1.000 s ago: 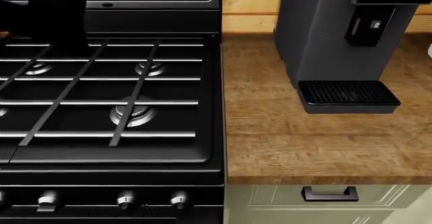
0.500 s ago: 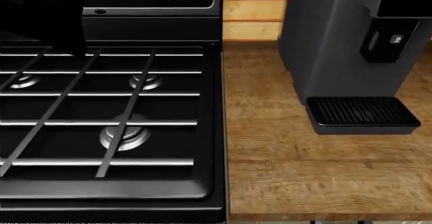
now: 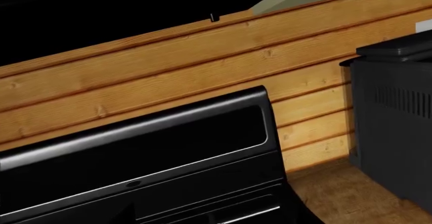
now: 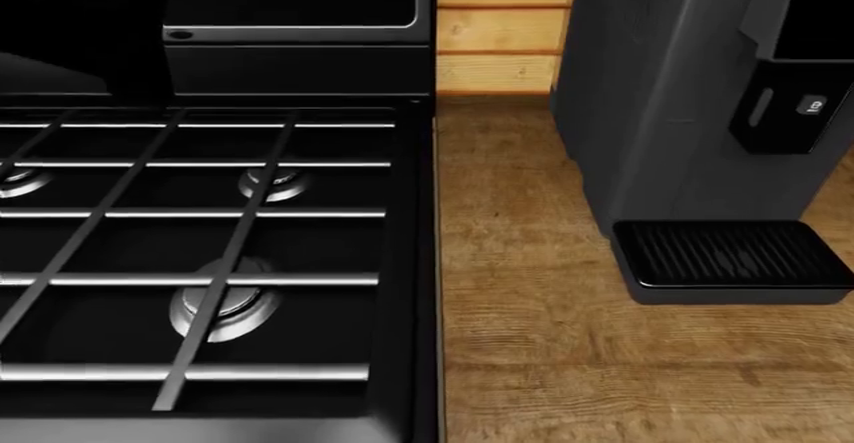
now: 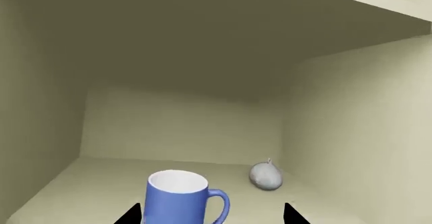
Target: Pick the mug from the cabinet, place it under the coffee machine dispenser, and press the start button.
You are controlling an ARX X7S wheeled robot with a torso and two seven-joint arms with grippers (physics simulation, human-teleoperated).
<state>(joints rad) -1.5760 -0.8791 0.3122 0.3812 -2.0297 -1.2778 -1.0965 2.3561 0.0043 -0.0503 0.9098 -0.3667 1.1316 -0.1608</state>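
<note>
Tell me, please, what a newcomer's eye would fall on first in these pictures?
Probably the blue mug, standing upright on the pale cabinet shelf between the open right claw tips, with a small grey lump behind it. Next, the dark coffee machine on the wooden counter beside the black stove.

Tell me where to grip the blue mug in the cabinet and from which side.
Grip the mug across its cylindrical body, coming straight in from the cabinet's open front. It stands upright with its handle out to one side, and the right gripper fingertips already straddle body and handle.

Head view closer in; coffee machine [image 4: 667, 93] larger, further right; knobs prob. out of frame.
</note>
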